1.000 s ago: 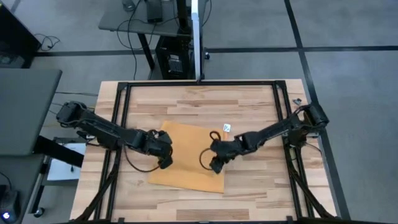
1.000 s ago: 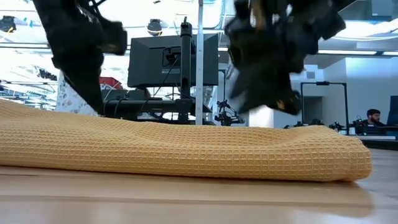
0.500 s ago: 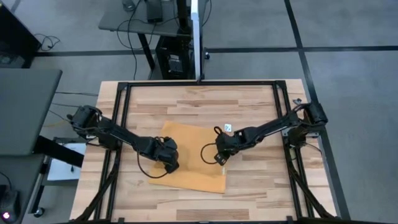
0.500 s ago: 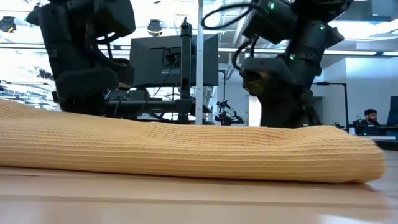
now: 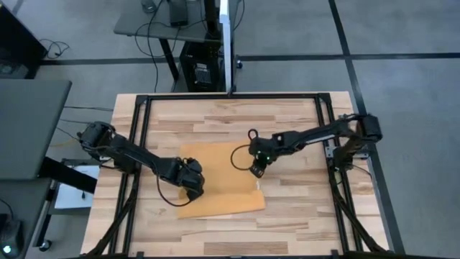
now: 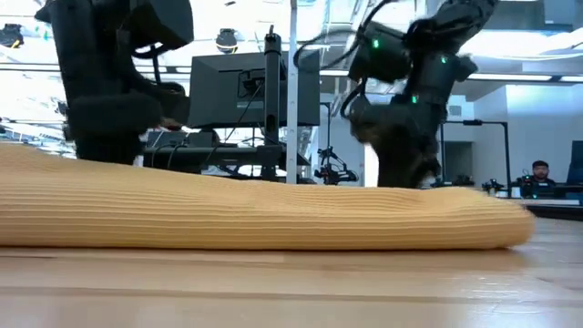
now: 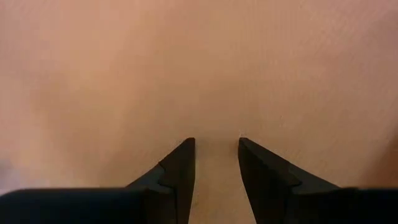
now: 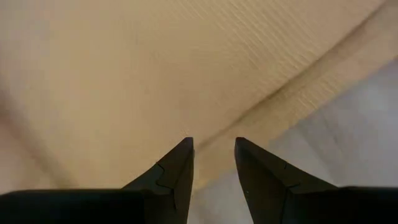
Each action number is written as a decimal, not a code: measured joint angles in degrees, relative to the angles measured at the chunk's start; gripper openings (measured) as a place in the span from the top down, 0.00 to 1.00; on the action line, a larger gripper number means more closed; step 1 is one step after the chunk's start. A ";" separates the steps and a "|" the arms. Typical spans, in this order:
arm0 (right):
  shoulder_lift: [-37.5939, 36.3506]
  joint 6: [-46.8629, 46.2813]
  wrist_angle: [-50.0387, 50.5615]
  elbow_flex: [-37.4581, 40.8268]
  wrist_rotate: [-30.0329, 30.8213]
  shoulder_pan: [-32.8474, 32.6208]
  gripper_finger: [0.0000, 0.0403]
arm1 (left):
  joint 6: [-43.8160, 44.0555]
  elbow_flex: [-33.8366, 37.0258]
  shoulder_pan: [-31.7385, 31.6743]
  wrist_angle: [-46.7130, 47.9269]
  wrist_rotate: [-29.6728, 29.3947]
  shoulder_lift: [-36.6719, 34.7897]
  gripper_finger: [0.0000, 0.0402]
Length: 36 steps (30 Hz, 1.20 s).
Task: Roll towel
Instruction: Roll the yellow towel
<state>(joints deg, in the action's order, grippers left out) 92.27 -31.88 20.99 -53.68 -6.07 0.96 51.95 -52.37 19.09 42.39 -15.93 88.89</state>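
Observation:
The mustard-orange towel (image 5: 223,183) lies flat on the wooden table, and in the low view (image 6: 255,214) its near edge shows as a thick rounded fold. My left gripper (image 5: 193,188) stands on the towel's left part, fingers close together, and cloth fills its wrist view (image 7: 217,142). My right gripper (image 5: 256,170) stands on the towel's right part near its right edge, fingers close together (image 8: 214,142). Both arms come down onto the cloth in the low view. My left gripper comes from above with its part-open fingertips (image 7: 186,149) down on the towel's top surface (image 7: 214,112), left of the middle. The towel lies flat under it. No cloth is caught between the tips. My right gripper comes from above with its part-open fingertips (image 8: 185,148) down on the towel's top surface beside its right edge (image 8: 261,106). The towel lies flat on the table there. No cloth is caught between the tips.
A black frame (image 5: 136,144) runs round the table top. Bare wood (image 5: 230,119) lies on the far side of the towel and shows beside it in the right wrist view (image 8: 336,143). Beyond the table stand a monitor (image 6: 255,87) and a seated person (image 6: 544,173).
My right gripper has gone toward the table's far edge, my left a little toward the near edge, both down on the towel. The towel has turned about on the table: its right side has swung toward the far edge, and its near edge now runs almost along the table's.

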 joint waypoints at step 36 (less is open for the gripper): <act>15.35 6.43 10.27 -18.96 39.15 -41.49 0.43 | 1.00 -21.85 29.61 12.66 -7.99 12.38 0.54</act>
<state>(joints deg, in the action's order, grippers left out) 107.62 -25.45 31.26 -72.64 33.08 -40.53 52.94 -74.22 48.70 55.05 -23.91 101.27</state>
